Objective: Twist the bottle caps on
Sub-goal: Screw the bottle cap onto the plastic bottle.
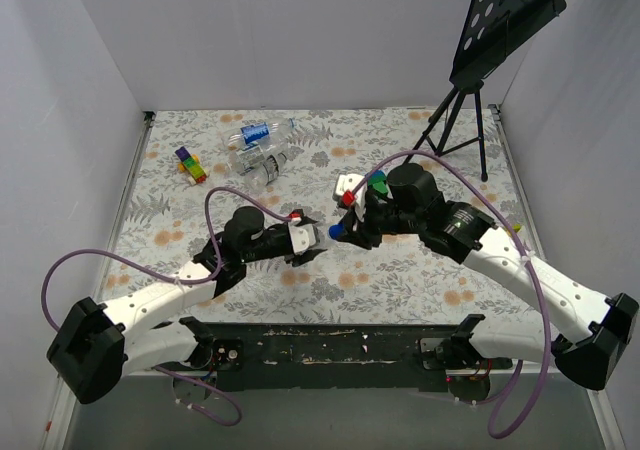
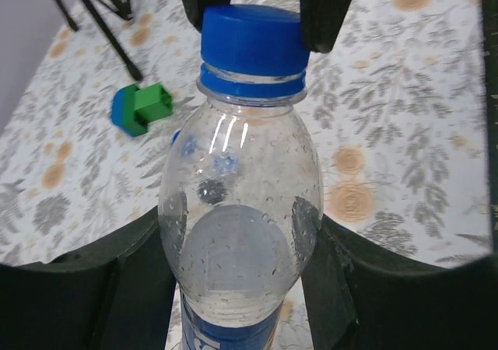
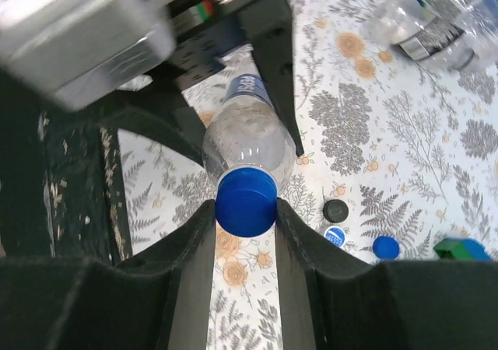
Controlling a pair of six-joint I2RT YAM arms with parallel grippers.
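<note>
Clamped mid-body in my left gripper (image 2: 237, 264), the bottle (image 2: 241, 171) hangs over the table (image 2: 405, 93), likely light and crushable, so my right gripper (image 3: 245, 208) pinches only its stiff blue cap (image 3: 246, 198) by the sides.

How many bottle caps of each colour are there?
Blue caps: 3
Black caps: 1
Total: 4

Left claw (image 1: 316, 244), right claw (image 1: 344, 228), seemingly tip to tip.
</note>
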